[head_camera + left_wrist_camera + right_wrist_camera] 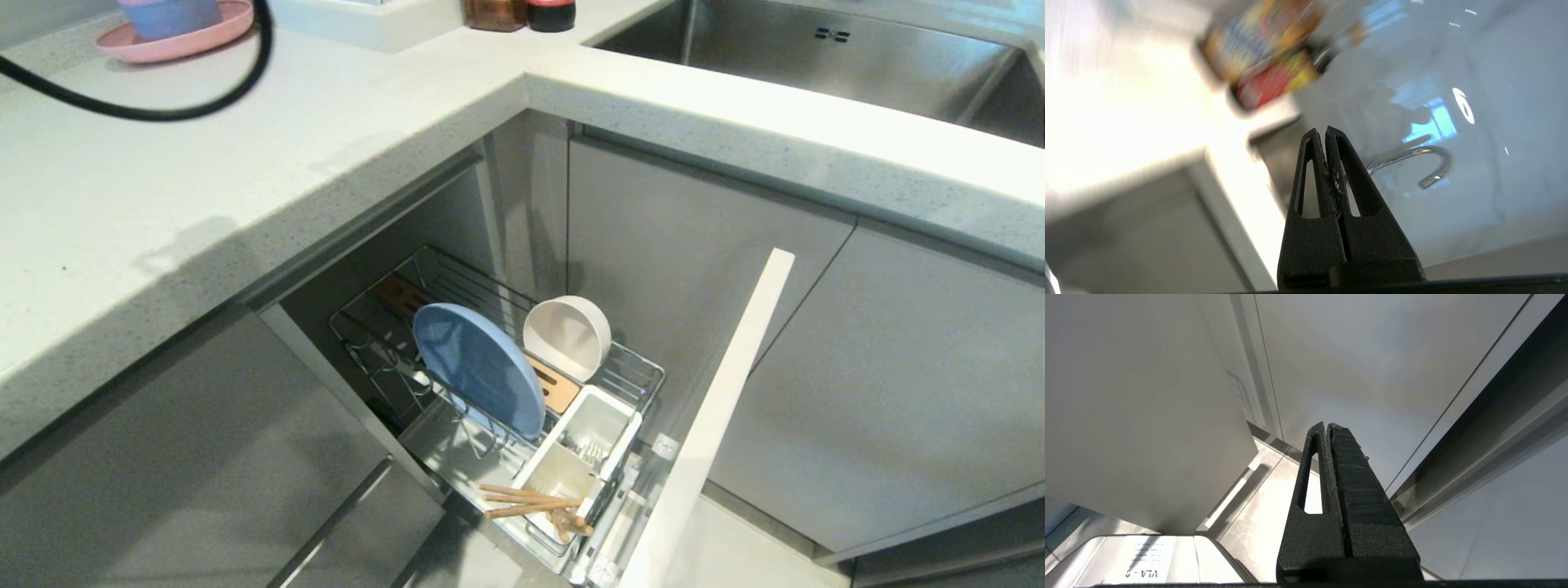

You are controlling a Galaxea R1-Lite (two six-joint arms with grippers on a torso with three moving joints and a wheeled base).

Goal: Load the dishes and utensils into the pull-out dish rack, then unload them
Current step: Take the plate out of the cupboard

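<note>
The pull-out dish rack (645, 377) stands drawn out below the counter, its pale front panel (718, 408) toward me. A light-blue plate (478, 367) stands on edge among the prongs, and an off-white bowl (567, 336) leans on its side behind it. Light-wood chopsticks (531, 500) lie across the nearer white cup (549, 478); metal cutlery (589, 447) sits in the farther cup. My left gripper (1326, 130) is shut on nothing, up by the sink and a curved tap (1429, 163). My right gripper (1327, 425) is shut and empty, parked low beside cabinet fronts. Neither gripper shows in the head view.
The white counter (204, 188) wraps round the corner above the rack. A pink plate (175, 41) with stacked bowls sits at its back left, a black cable (163, 113) loops over it, jars (522, 12) stand by the steel sink (816, 57). Grey cabinet doors flank the rack.
</note>
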